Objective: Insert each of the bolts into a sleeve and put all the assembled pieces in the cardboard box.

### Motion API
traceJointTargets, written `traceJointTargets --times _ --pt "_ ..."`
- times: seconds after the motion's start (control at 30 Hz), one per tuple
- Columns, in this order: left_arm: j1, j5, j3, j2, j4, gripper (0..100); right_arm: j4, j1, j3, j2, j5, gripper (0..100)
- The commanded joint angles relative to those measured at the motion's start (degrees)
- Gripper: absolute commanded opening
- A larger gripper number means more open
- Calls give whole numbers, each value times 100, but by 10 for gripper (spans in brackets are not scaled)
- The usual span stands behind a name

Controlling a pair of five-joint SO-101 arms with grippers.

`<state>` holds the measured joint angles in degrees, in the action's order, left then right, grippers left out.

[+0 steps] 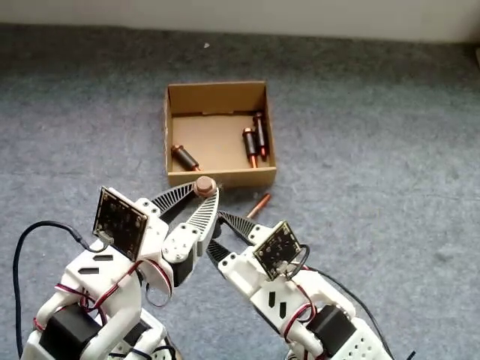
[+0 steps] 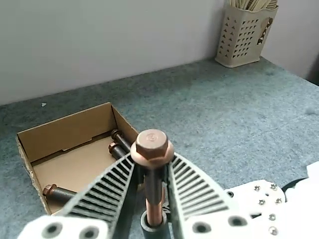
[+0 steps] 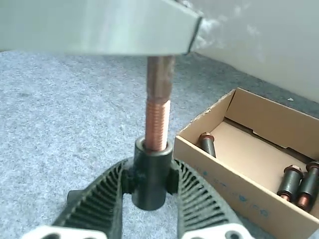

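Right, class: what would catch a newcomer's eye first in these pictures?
A copper bolt stands upright in the left gripper, its thread inside a black sleeve held by the right gripper, before the box. Three assembled pieces lie in the box; a loose bolt lies on the carpet by its near corner.

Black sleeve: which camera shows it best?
Right wrist view: the sleeve stands upright in the right gripper, bolt entering its top. Left wrist view catches its rim below the bolt; high view gives the bolt head.
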<state>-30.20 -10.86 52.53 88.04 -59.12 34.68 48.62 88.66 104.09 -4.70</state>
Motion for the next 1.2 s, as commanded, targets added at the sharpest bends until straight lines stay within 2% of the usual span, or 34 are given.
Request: traceJointTargets --times 0.0,0.47,0.6,0.7,0.97,1.17 --pt "-92 -18 4 -13 -123 6 -163 -66 -92 66 -53 5" --pt "48 633 690 -13 -105 19 -163 -75 -75 66 -53 5" --pt "690 527 778 -13 -132 188 -163 -84 -66 66 -53 5" --pt "1147 18 892 -13 -97 294 -163 -84 -57 66 -53 5" --pt "1244 185 453 -13 -334 289 -145 -84 -48 66 -53 5" --pt "1473 193 -154 -13 -818 288 -136 -541 -40 66 -44 5"
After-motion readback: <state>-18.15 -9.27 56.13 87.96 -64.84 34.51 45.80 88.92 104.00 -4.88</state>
